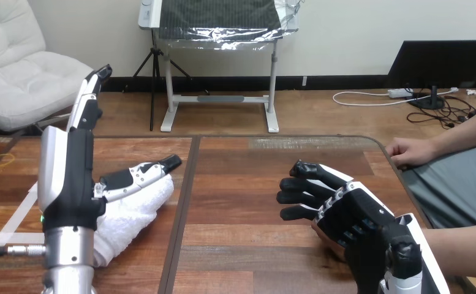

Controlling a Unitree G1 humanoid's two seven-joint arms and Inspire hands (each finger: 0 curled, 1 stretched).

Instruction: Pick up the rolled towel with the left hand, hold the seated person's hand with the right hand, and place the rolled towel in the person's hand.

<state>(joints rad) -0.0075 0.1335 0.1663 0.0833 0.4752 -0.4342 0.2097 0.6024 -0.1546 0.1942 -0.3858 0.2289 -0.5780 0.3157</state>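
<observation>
The rolled white towel [131, 211] lies on the wooden table [253, 257] at the left. My left hand [70, 177] hovers above the table beside it, open, fingers pointing forward and slightly up, and the thumb stretched out over the towel's top. At the lower right my right hand [358, 214] lies over the person's hand [326, 240], of which a small part shows under my palm. The person's forearm [462, 248] comes in from the right edge behind my hand. Whether my right hand grips that hand is hidden.
The person's other hand [410, 151] rests on the table's far right edge. A dark seam [185, 202] runs front to back across the tabletop between the towel and my right hand. A yellow rubber band [2, 160] lies at the far left.
</observation>
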